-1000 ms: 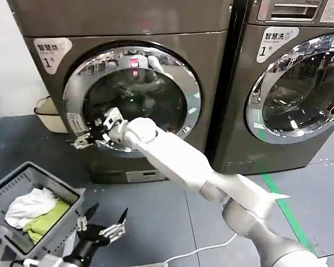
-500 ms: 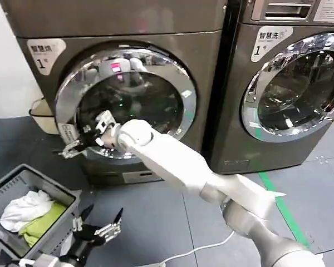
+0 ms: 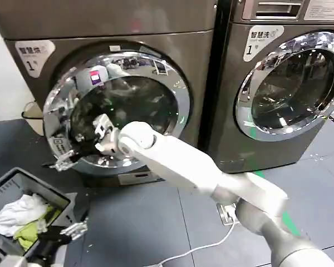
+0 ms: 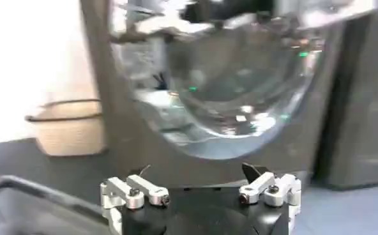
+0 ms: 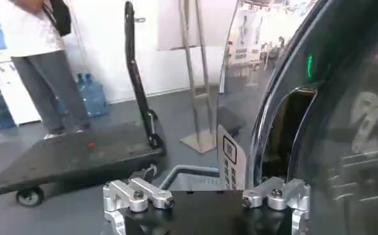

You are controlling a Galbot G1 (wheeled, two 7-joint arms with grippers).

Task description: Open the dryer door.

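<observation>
Note the position of the dryer door [image 3: 119, 108]: it is the chrome-rimmed porthole on the left-hand machine, showing a pink reflection near its upper left rim. Its left edge appears to stand slightly proud of the machine front, so judge the door as cracked open rather than fully swung out.

The right end effector [image 3: 72, 156] sits at the lower left edge of that rim, with the right arm reaching across the glass from the robot's right. In the right wrist view, the right end effector [image 5: 205, 195] has its fingers spread apart, with one finger just beside the chrome edge and the dark handle recess; no part of the door is clamped between them. It appears to hook or press the rim rather than grip it.

The relation that governs the coming move: the rim edge lies directly ahead of and against the right end effector, and the hinge side is presumably the far, right edge of the door. Expect the door to pivot outward, away from the machine and towards the robot.

The left end effector [image 3: 72, 229] waits low over the floor beside the laundry basket [image 3: 11, 186], fingers spread and empty, well apart from the door.
</observation>
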